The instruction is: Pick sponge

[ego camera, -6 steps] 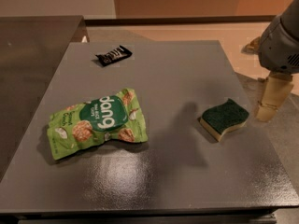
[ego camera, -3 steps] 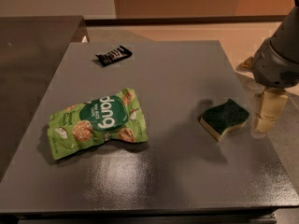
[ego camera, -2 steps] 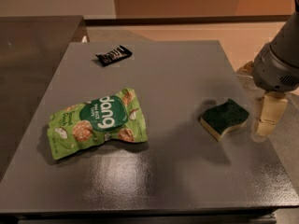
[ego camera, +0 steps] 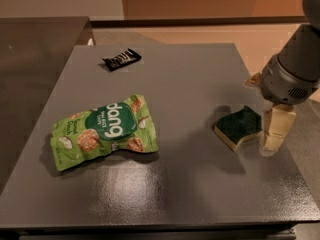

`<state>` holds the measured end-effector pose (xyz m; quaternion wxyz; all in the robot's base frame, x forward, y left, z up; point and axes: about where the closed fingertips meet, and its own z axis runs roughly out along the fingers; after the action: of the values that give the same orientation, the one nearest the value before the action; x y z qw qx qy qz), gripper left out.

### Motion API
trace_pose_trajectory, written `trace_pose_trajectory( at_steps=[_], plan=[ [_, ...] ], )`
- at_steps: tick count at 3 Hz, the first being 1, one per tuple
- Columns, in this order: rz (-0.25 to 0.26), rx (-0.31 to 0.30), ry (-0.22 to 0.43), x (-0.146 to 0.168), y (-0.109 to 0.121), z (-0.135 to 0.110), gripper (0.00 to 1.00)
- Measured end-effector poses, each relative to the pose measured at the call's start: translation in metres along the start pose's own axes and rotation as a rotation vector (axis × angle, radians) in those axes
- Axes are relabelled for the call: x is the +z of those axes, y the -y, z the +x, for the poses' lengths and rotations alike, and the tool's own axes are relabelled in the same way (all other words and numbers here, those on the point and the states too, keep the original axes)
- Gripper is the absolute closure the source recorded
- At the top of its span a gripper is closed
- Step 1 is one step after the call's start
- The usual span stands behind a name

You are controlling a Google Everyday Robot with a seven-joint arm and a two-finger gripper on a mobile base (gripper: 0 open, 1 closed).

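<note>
The sponge is a small S-curved block with a dark green top over pale yellow foam. It lies flat on the grey table, right of centre. My gripper hangs from the grey arm at the right edge. Its pale fingers point down just to the right of the sponge, close beside it, with the tips near the table surface. The gripper holds nothing that I can see.
A light-green "dang" snack bag lies at the left of the table. A small black wrapped bar lies near the far left. The table's right edge runs just beyond my gripper. A darker counter adjoins on the left.
My gripper has lowered, staying just right of the sponge. The sponge, bag and bar have not moved.
</note>
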<state>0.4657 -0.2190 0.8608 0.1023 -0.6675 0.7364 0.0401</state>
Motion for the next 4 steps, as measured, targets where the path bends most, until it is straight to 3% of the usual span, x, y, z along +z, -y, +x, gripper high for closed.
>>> trace_pose_trajectory(
  at_steps=[1,2,4],
  plan=[
    [-0.009,-0.003,0.005,0.006,0.002,-0.004,0.0],
    [-0.02,-0.004,0.006,0.013,0.002,-0.006,0.18],
    [-0.031,-0.005,0.003,0.017,0.002,-0.006,0.64]
  ],
)
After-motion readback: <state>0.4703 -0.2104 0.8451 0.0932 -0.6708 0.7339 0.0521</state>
